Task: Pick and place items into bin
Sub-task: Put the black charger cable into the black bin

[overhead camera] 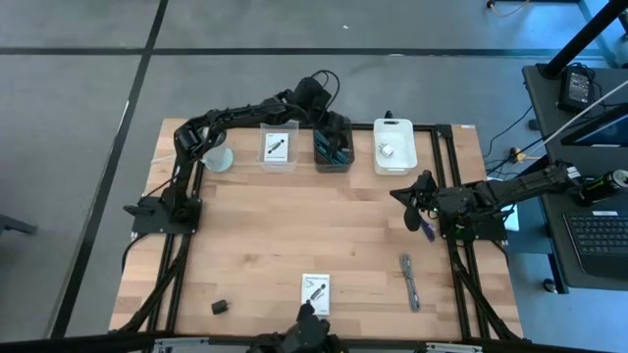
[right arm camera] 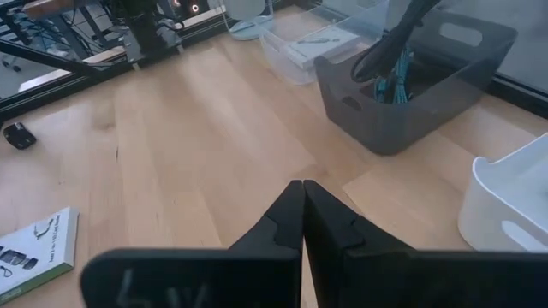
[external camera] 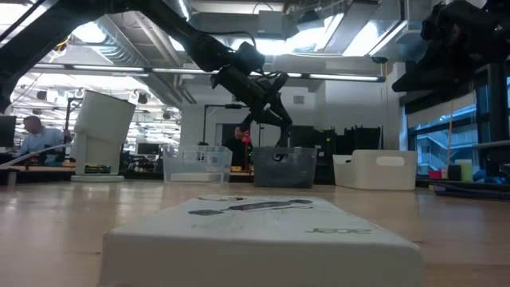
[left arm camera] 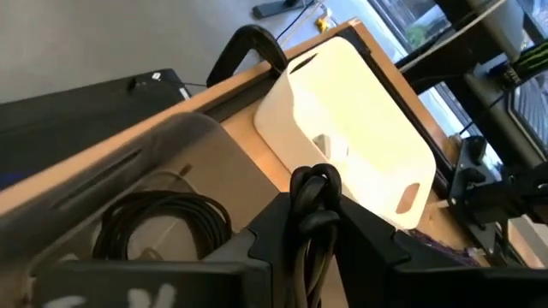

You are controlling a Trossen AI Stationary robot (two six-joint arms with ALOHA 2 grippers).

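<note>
My left gripper (overhead camera: 331, 127) hangs over the dark grey bin (overhead camera: 332, 155) at the table's far edge, opening around a black coiled cable (left arm camera: 313, 195). That bin holds another black cable coil (left arm camera: 163, 224) and teal items (right arm camera: 396, 84). To its left stands a clear bin (overhead camera: 278, 147) with a white card in it, and to its right a white bin (overhead camera: 394, 147). A white card (overhead camera: 315, 291), a black block (overhead camera: 220, 307) and a grey cable (overhead camera: 409, 280) lie flat near the table's near edge. My right gripper (right arm camera: 302, 201) is shut and holds nothing, above the table's right side. My left gripper has the black coiled cable between its two fingers, with the knotted bundle (left arm camera: 315, 184) sticking out past the fingertips (left arm camera: 364, 231). The fingers slant down from the table's left over the grey bin. The cable is lifted clear of the table, above the bin's opening.
A whitish round cup (overhead camera: 218, 157) stands at the far left beside the clear bin. Black frame rails (overhead camera: 446, 157) run along the table's sides. Bare wood lies across the table's middle (overhead camera: 314, 226).
</note>
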